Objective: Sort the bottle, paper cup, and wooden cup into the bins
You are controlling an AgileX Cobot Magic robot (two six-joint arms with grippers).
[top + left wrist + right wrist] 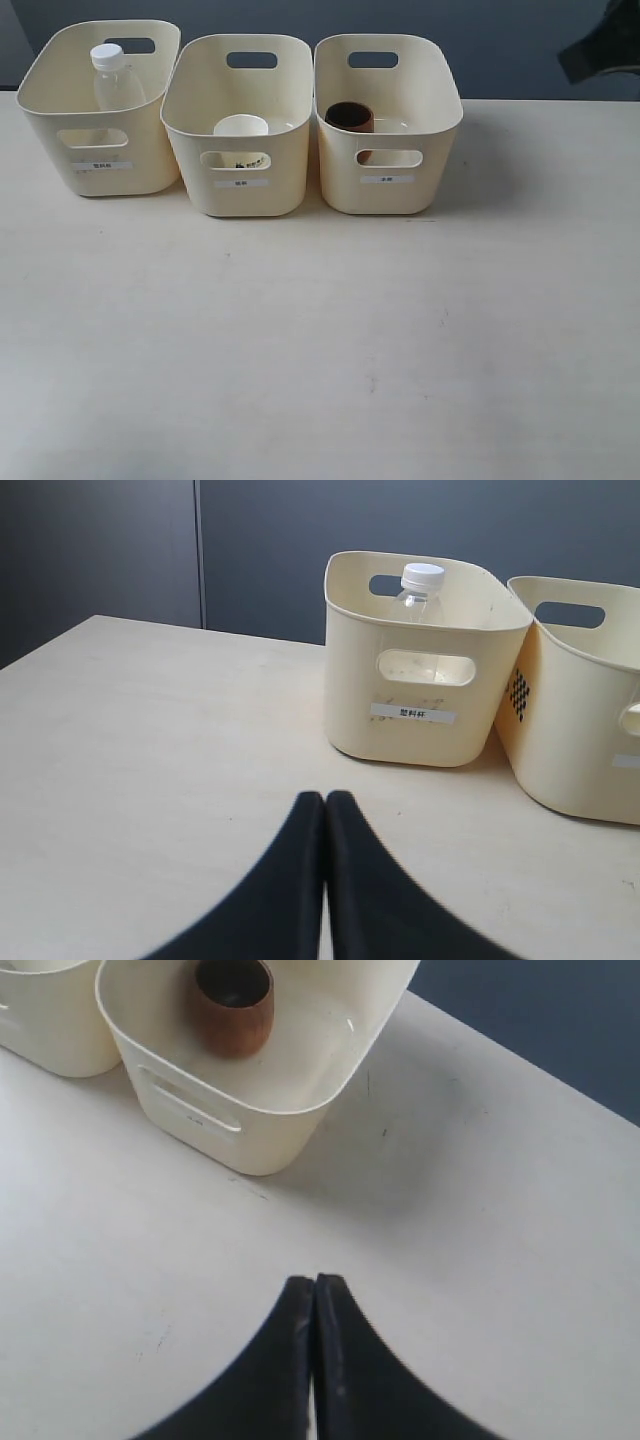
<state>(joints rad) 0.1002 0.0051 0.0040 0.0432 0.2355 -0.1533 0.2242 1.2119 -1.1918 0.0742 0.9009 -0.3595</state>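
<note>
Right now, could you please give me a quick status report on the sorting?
Left end effector shut, empty; right end effector shut, empty. Bottle in left bin, paper cup in middle bin, wooden cup in right bin. Nothing in the way.

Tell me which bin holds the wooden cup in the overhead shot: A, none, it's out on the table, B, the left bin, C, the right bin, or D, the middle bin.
C: the wooden cup stands upright inside the right bin, while the bottle is in the left one and the paper cup in the middle one.
</note>
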